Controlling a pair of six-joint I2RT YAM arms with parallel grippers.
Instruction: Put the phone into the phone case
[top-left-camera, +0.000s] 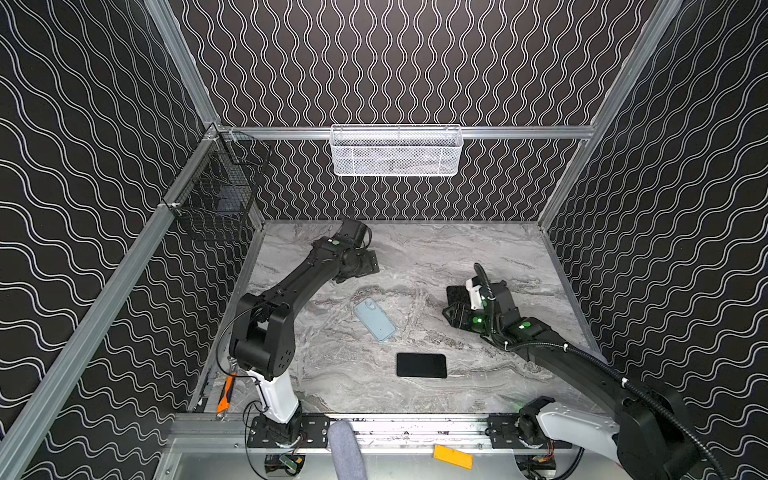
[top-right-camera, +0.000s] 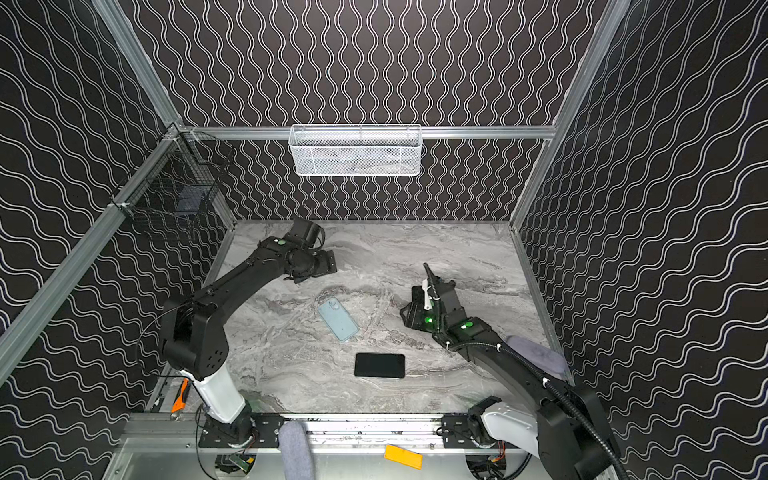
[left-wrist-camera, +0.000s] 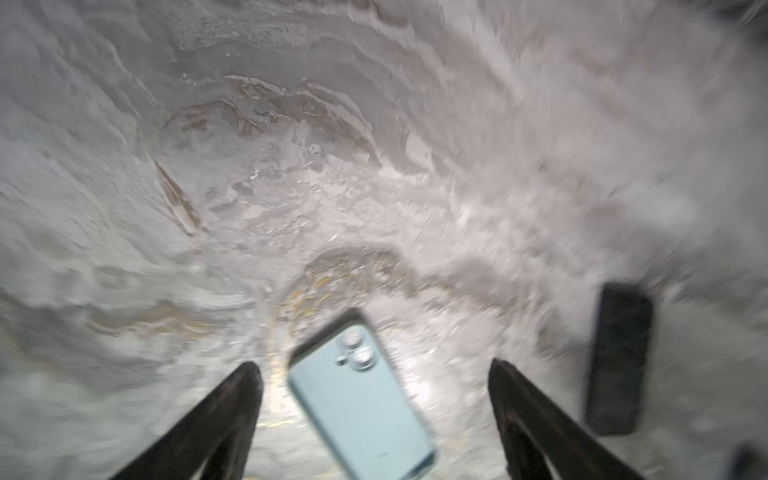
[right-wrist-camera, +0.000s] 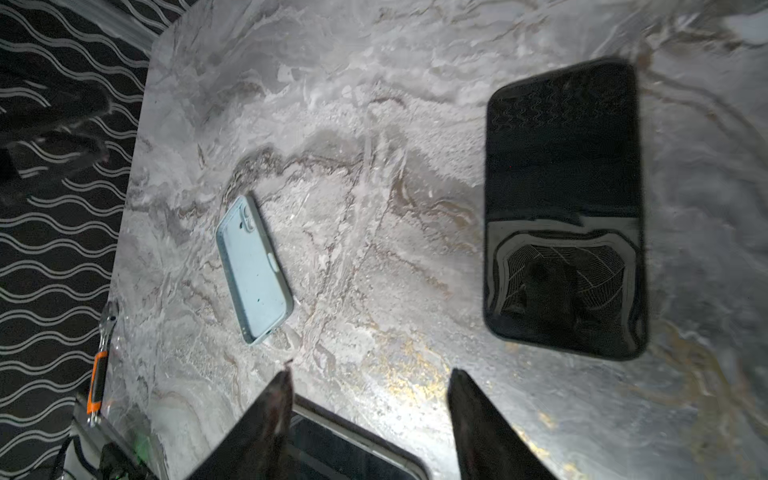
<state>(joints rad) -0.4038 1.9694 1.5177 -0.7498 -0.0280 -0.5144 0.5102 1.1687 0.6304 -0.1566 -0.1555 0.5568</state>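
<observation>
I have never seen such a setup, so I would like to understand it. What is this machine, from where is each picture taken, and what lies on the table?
These are two robot arms mounted at the near edge of a marble table. Each ends in a two-fingered gripper. The two wide pictures come from one camera head above, looking down on everything. The two close pictures come from cameras on the arms' wrists; the dark wedges in them are the fingers. On the table lie a light blue case and, apart from it, a black phone with its screen up. The left gripper and the right gripper are both open, and neither holds anything.
</observation>
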